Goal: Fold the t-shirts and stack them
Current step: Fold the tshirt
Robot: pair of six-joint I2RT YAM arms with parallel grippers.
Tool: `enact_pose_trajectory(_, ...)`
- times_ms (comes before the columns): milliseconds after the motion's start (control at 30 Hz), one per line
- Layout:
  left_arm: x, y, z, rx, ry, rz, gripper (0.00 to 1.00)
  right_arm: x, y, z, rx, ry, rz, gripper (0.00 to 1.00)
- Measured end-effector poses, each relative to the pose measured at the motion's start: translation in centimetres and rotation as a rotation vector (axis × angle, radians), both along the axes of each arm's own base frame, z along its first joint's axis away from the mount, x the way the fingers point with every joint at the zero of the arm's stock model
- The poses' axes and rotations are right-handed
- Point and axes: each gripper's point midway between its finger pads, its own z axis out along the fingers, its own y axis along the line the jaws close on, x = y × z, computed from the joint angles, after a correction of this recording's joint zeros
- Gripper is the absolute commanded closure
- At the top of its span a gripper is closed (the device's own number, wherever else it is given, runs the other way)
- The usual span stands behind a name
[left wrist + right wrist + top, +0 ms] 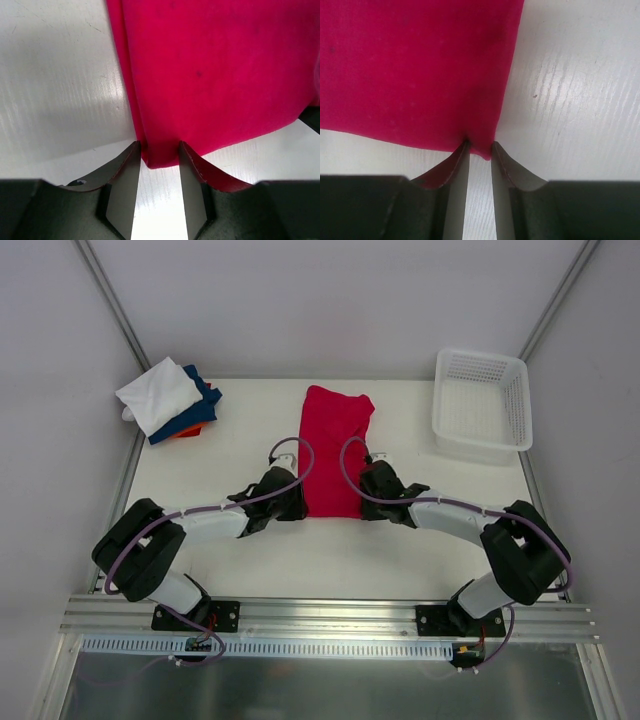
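your left hand [159, 150] is closing on the near left corner of the red t-shirt [333, 445], and the cloth fills the gap between its fingers. your right hand [480, 147] is closing on the near right corner the same way, with a narrower gap. the shirt lies flat in the middle of the counter [400, 550], folded into a long strip running away from you, its near edge between the two hands. at the far left corner sits a pile: a folded white t-shirt [158, 393] on top, a dark blue t-shirt [202, 405] under it, and an orange t-shirt [186, 430] peeking out beneath. a white basket [482, 400] stands at the far right, well apart from the strip.
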Motion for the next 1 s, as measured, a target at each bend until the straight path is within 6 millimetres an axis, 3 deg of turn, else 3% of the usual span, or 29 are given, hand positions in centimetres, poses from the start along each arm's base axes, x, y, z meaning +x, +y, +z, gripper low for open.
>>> enact_pose_trajectory(367,-0.4,-0.3,-1.1,0.009,0.029,0.002,0.76,0.0,0.3,-0.9,-0.007,0.01,0.006,0.81)
enact_pose_trajectory(467,-0.1,-0.7,-1.2,0.008,0.028,0.001,0.83,0.1,0.4,-0.9,-0.005,0.009,0.006,0.85)
enact_pose_trajectory(600,0.1,-1.4,-1.2,-0.001,0.027,0.0,0.99,0.2,0.5,-1.1,-0.001,0.009,0.001,0.94)
enact_pose_trajectory(700,0.1,-1.8,-1.3,-0.006,0.026,-0.002,1.0,0.2,0.6,-1.1,0.002,0.008,-0.002,1.0)
enact_pose_trajectory(1000,-0.5,-2.8,-1.2,-0.002,0.014,-0.026,1.0,-0.3,0.6,-1.1,0.003,-0.001,-0.004,0.99)
